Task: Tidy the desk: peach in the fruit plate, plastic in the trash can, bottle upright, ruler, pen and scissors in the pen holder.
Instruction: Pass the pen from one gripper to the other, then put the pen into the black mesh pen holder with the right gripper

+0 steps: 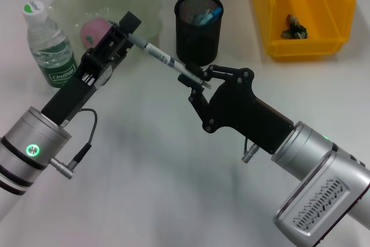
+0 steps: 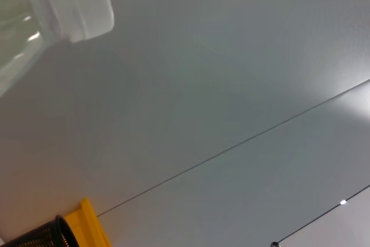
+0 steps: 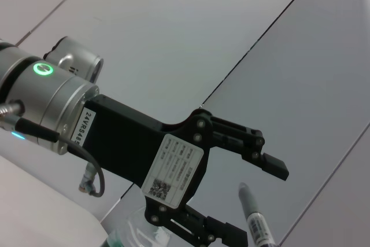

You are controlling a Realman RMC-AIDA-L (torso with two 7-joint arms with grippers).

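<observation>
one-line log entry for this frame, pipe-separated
stage: pen handover above desk | right gripper: shut on pen | left gripper: open, at pen's other end | pen holder: behind pen | peach: in plate

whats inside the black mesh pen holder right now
In the pen holder, blue-tipped items poke up near the rim; what they are, and anything lower, is hidden by the mesh wall. The pen is outside, held by the right claw, its other end between the open fingers of the left.

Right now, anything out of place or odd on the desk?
Only the grey-and-white pen: it hangs slanted in mid-air, gripped by the right hand, its other end between the open fingers of the left hand, short of the black mesh pen holder. The clear plastic bottle stands upright; the pink peach sits in the pale green plate.
</observation>
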